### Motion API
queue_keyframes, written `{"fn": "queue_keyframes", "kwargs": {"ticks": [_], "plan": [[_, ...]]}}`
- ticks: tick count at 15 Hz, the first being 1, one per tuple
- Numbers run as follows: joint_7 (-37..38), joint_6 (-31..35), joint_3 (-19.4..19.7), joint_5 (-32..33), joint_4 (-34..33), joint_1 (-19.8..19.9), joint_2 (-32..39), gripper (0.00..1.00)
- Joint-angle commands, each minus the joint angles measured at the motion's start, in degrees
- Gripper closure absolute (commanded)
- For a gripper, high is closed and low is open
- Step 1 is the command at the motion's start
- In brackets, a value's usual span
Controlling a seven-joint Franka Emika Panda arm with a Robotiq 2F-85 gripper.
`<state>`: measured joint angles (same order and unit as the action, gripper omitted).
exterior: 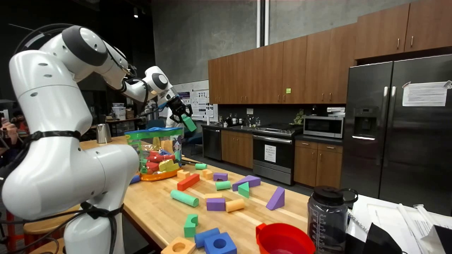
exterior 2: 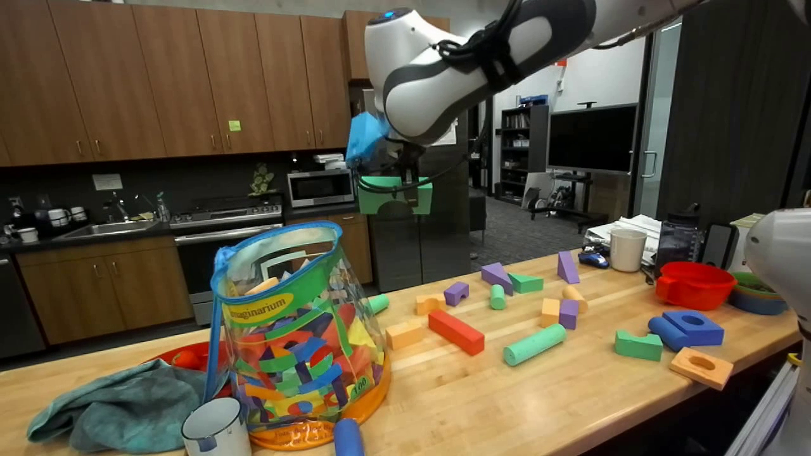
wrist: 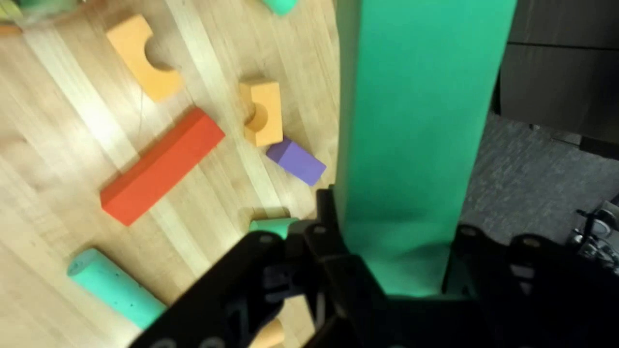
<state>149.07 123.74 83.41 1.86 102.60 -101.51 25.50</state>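
Inside the clear plastic bag with a blue rim, green band and orange base [exterior 2: 312,277], a heap of multicoloured blocks [exterior: 159,157] is already contained; just beside that base, a blue foam-looking cylinder [exterior 2: 348,437] is seen outside. In both exterior views, the long green foam-looking block [exterior: 189,123] is shown higher than the bag's rim and off to one side of its mouth. It is held by the black two-fingered gripper [wrist: 399,232], whose jaws are parted only by the block's width. Grasping and lifting are thus judged to be done; release is not yet done. Near the bag, an orange block with a rounded notch [wrist: 137,61] and a red rectangular bar [wrist: 162,166] are left loose on the pale wooden table [exterior 2: 431,405]. Farther from the bag, a long mint-green cylinder [exterior 2: 535,344] and a purple triangular wedge [exterior 2: 568,268] are left ungripped. Farthest from it, a blue square block with a round hole [exterior 2: 709,327] and a red plastic bowl [exterior 2: 687,294] are seen, both untouched by the gripper.
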Motion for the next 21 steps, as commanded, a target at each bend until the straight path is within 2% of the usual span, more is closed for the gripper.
{"fn": "queue_keyframes", "kwargs": {"ticks": [1, 3, 5, 8, 11, 13, 16, 17, 19, 21], "plan": [[-0.13, 8.71, 8.98, -12.26, 3.07, -7.75, 4.86, 0.84], [-0.23, 15.50, 10.70, -18.31, 5.39, -10.96, 6.39, 0.84], [-0.27, 24.24, 10.80, -21.25, 8.56, -14.59, 6.03, 0.84], [-0.25, 38.56, 8.18, -20.68, 13.21, -18.42, 3.28, 0.84], [-2.96, 51.22, 4.26, -20.65, 16.76, -20.47, 0.57, 0.84], [-4.80, 56.16, 1.20, -20.49, 18.31, -20.85, -1.02, 0.84], [-6.80, 52.63, -1.96, -18.21, 18.74, -19.78, -0.23, 0.84], [-7.46, 50.72, -1.98, -17.87, 18.78, -19.68, 0.39, 0.34], [-8.69, 48.51, -2.52, -17.41, 18.85, -18.32, 1.22, 0.30], [-9.71, 46.11, -2.42, -17.32, 18.29, -16.98, 1.99, 0.17]]}}
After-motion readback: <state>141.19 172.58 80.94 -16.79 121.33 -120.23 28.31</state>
